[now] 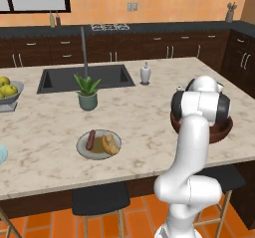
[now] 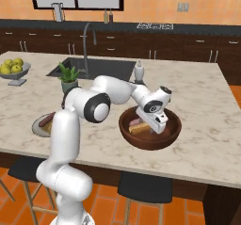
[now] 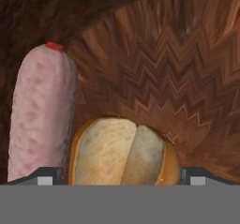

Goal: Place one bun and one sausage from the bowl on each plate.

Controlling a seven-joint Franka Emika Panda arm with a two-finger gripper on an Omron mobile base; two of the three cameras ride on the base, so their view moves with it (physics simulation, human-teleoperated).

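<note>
Left base view shows a beige marble island counter [image 1: 50, 127] in a dark-cabinet kitchen; a grey round plate [image 1: 98, 145] carries sausage and bun. Right base view: the dark reddish-brown wooden bowl [image 2: 149, 129] stands on the counter, with the gripper [image 2: 155, 125] inside it. Hand view: a pale pink sausage [image 3: 41, 113] and a split golden bun [image 3: 123, 152] lie touching on the bowl's floor, the bun between the wide-apart fingertips [image 3: 44, 176].

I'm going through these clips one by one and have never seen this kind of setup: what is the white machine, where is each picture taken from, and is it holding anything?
It is a white robot arm in a simulated kitchen. Two pictures come from cameras behind it, left and right; the third looks along its hand. The pincer is lowered into the wooden bowl, open, holding nothing, its tips either side of a bun with a pale sausage beside it. On the marble counter one plate already carries a bun and a dark sausage. A potted plant, a fruit bowl and a soap dispenser also stand there.
</note>
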